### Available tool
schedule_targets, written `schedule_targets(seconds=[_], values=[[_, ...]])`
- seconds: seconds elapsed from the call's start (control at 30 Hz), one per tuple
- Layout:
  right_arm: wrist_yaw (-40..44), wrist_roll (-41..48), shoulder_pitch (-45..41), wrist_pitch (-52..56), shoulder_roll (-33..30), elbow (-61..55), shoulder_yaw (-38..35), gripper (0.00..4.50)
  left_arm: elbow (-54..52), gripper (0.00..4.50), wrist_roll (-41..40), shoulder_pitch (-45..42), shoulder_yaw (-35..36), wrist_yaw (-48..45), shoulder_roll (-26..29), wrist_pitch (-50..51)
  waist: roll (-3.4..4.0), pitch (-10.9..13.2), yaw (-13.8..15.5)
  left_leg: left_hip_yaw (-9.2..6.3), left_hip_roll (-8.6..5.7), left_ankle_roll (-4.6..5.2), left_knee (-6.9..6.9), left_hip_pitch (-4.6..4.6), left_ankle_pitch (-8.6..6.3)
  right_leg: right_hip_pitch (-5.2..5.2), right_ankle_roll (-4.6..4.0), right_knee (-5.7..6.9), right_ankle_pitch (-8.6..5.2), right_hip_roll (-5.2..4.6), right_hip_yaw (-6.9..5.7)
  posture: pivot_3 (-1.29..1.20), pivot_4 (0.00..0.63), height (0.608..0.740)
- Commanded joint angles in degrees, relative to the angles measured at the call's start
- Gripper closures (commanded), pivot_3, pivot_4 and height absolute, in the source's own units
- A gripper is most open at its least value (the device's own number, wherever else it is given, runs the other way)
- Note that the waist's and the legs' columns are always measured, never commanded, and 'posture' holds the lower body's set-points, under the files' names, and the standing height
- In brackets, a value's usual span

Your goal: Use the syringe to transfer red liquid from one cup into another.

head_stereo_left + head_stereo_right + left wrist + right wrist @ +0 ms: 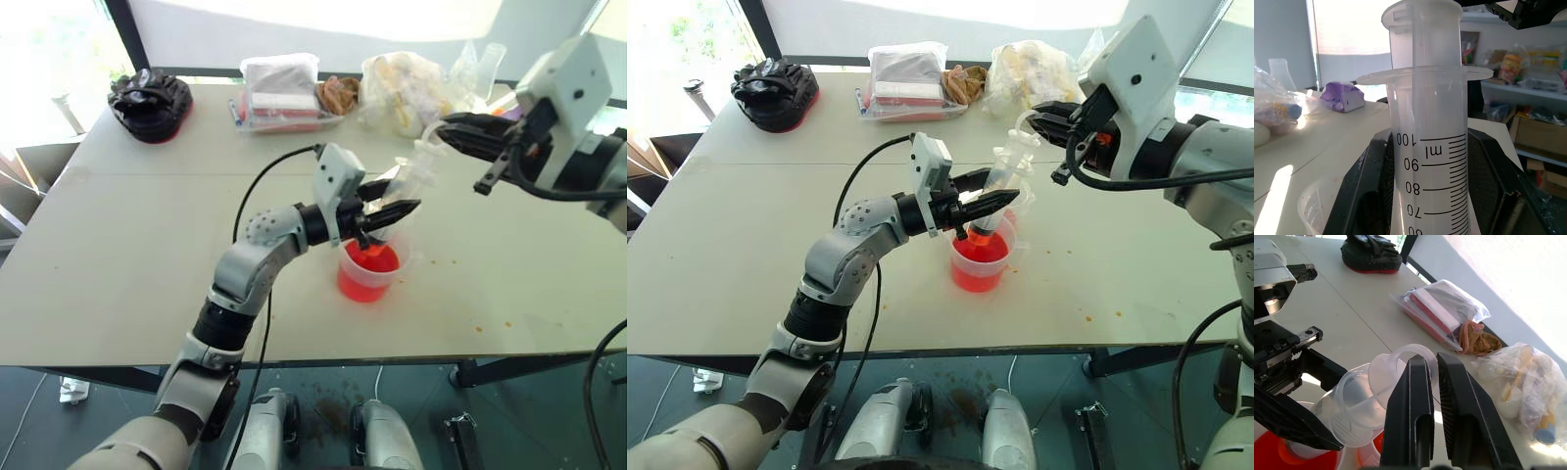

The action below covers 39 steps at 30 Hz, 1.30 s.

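The syringe [416, 168] stands tilted, with its orange tip down in the red liquid [370, 262] of the larger cup [368, 284], near the table's front edge. My left gripper [392, 204] is shut on the syringe barrel [1430, 147], just above that cup. My right gripper [1432, 357] comes in level from the right. Its fingers are closed to a narrow gap on the rim of the plunger's ring [1400, 355]. A second clear cup [1312, 203] shows part of its rim beside the barrel, with some red visible in it.
Along the far edge of the table [118, 255] lie a black padded item [149, 103], a bag of boxes [281, 93], a brown lump [338, 95], a full plastic bag [402, 88] and a clear flask [485, 64]. Small red drips [480, 328] dot the right front.
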Motion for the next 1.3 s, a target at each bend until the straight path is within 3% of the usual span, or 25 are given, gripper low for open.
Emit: schedule_targets(seconds=[0.03,0.2,0.23,0.47,0.53,0.6,0.8,0.97,1.13,1.3], values=[[-0.3,-2.7,1.1,-1.6,-2.4,0.8,-5.8,2.72,-2.1,3.00,-2.4,-1.4,0.3,-1.3,-0.8,1.1,0.00,0.0,0.1,0.00,0.00,0.00,0.00,0.00,0.00,0.00,0.00,0.00,0.00,-0.01,0.00,0.00,0.150,0.740],[2.3,-1.2,3.6,-0.7,-4.7,-0.8,-8.6,0.15,-3.4,3.00,-4.6,-2.6,2.8,0.1,-0.8,3.3,0.00,0.0,0.0,-0.01,-0.01,0.02,0.00,-0.01,-0.01,0.00,0.00,-0.02,0.00,-0.01,-0.01,0.00,0.150,0.740],[3.2,-0.7,4.1,-0.5,-5.2,-1.2,-9.2,0.06,-3.7,3.00,-5.0,-2.8,3.2,0.3,-0.7,3.7,0.00,0.0,0.0,-0.01,-0.01,0.02,0.00,-0.01,-0.01,0.00,0.00,-0.02,0.00,-0.01,-0.01,0.00,0.150,0.740],[4.0,-0.1,5.0,-0.6,-5.7,-1.4,-10.1,0.06,-4.1,3.00,-5.7,-3.0,3.6,0.7,-0.5,4.6,0.00,0.0,0.0,-0.02,-0.01,0.03,0.00,0.00,-0.02,0.02,0.00,-0.03,0.00,-0.02,0.00,0.00,0.150,0.740],[6.8,3.9,9.8,5.0,-5.9,-1.3,-21.7,0.06,-4.2,3.00,-10.4,-7.0,8.8,4.1,-1.5,8.1,-0.05,0.0,0.5,-0.03,-0.01,0.03,0.00,-0.02,-0.02,0.02,0.00,-0.04,0.00,-0.02,-0.01,0.00,0.150,0.740],[7.8,5.3,12.9,7.1,-5.9,-0.7,-27.9,0.06,-3.4,3.00,-14.7,-11.7,13.0,6.4,-2.4,10.7,-0.06,0.0,1.2,-0.12,-0.01,0.04,0.03,-0.10,-0.02,0.02,0.01,-0.07,0.00,-0.03,-0.08,0.00,0.150,0.740],[6.1,6.6,12.7,5.8,-5.6,2.0,-31.8,0.06,6.4,3.00,-16.6,-24.5,18.3,5.2,-1.1,8.2,0.01,0.0,1.4,-0.07,-0.02,0.12,0.05,0.11,-0.07,0.21,-0.02,-0.10,0.01,0.05,-0.11,0.00,0.150,0.740],[2.4,2.0,8.6,-2.3,-4.8,5.5,-26.5,0.06,26.1,3.00,-8.7,-32.5,15.7,-1.0,-3.8,-7.9,0.00,0.0,1.4,0.02,-0.06,0.40,0.07,0.12,-0.17,0.18,-0.07,-0.08,0.01,0.16,-0.09,0.00,0.150,0.740],[1.3,-5.2,1.0,-11.7,-5.5,9.9,-14.7,0.06,47.8,3.00,0.1,-35.9,13.2,-3.0,-9.5,-25.5,-0.01,0.0,1.4,0.10,-0.06,0.24,0.06,0.04,-0.07,0.08,-0.03,-0.11,0.02,0.15,-0.08,0.00,0.150,0.740],[0.4,-14.8,-3.3,-19.9,-3.5,16.5,-4.1,0.06,62.3,3.00,4.4,-39.4,13.8,-2.5,-13.1,-35.2,-0.04,0.0,1.3,0.17,-0.08,0.27,0.06,-0.14,-0.08,-0.15,-0.01,-0.08,0.03,0.13,-0.03,0.00,0.150,0.740]])
